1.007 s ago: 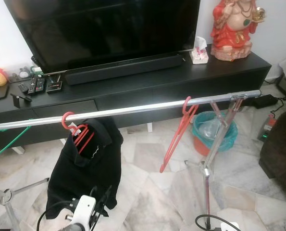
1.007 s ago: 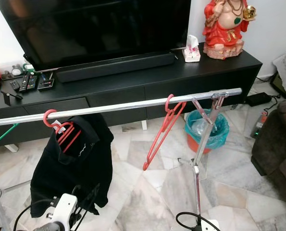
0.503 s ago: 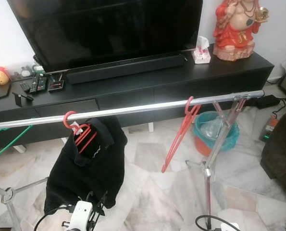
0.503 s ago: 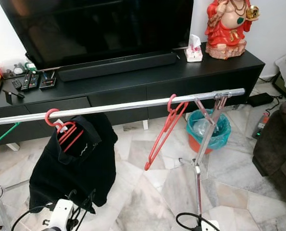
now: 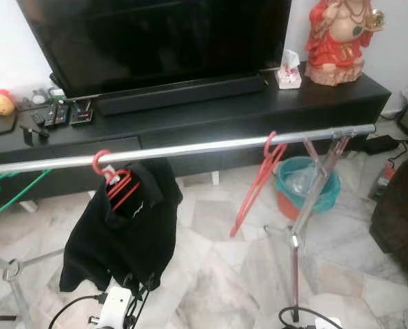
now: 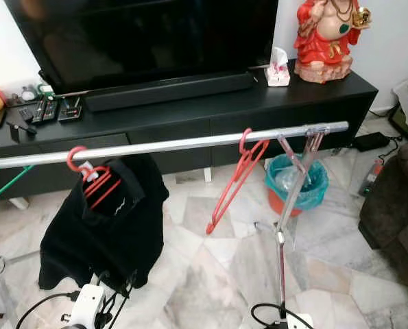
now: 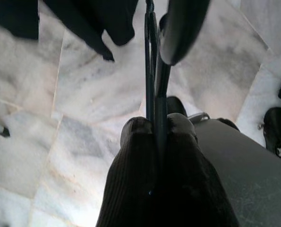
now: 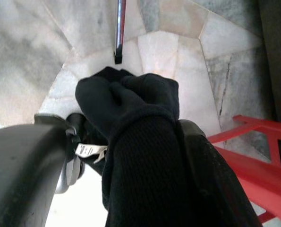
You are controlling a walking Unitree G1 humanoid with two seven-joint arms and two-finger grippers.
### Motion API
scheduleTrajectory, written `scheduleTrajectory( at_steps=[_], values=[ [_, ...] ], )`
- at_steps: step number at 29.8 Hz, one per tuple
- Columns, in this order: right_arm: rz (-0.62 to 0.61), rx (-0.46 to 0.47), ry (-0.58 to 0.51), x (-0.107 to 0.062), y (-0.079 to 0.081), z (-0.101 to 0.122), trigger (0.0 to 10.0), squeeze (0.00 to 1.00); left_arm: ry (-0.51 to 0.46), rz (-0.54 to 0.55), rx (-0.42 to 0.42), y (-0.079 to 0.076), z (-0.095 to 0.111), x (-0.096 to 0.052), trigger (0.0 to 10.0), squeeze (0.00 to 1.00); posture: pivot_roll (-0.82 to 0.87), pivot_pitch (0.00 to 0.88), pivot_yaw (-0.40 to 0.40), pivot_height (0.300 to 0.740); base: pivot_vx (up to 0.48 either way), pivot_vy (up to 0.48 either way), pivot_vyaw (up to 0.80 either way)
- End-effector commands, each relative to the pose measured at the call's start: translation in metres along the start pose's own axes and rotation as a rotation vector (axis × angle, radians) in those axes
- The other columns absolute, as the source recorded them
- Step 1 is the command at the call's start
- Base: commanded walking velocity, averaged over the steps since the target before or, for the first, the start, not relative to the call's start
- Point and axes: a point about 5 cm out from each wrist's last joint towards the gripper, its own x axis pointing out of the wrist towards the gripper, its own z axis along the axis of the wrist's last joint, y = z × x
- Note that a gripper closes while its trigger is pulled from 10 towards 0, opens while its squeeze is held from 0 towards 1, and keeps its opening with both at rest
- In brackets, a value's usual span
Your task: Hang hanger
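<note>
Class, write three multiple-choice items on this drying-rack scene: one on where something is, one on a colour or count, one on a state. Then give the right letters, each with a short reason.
1. Where does the blue-lined bin stand?
A. on the TV cabinet
B. on the floor behind the rack's leg
C. on the sofa

2. How many red hangers hang on the rail?
A. one
B. two
C. four

3. What state is the right-hand red hanger in?
A. bare
B. carrying a black garment
C. lying on the floor

Answers:
1 B, it sits on the tiles past the rack's leg.
2 B, one under the black garment and one bare.
3 A, nothing hangs on it.
</note>
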Motion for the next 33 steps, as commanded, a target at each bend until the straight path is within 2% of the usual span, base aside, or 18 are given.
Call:
scheduleTrajectory(
  at_steps=[1, 33],
  values=[
    [0.013, -0.008, 0.021, -0.0015, 0.0030, -0.0060, 10.0, 0.00, 0.017, 0.015, -0.010, 0.0051, -0.0060, -0.0024, 10.0, 0.00, -0.07, 0.000, 0.090, 0.740, -0.341, 0.000, 0.00],
    [0.004, 0.000, 0.020, -0.0008, 0.0006, -0.0048, 10.0, 0.00, 0.005, 0.006, -0.020, 0.0047, -0.0019, -0.0014, 10.0, 0.00, -0.06, 0.000, 0.086, 0.740, -0.334, 0.000, 0.00]
  ],
)
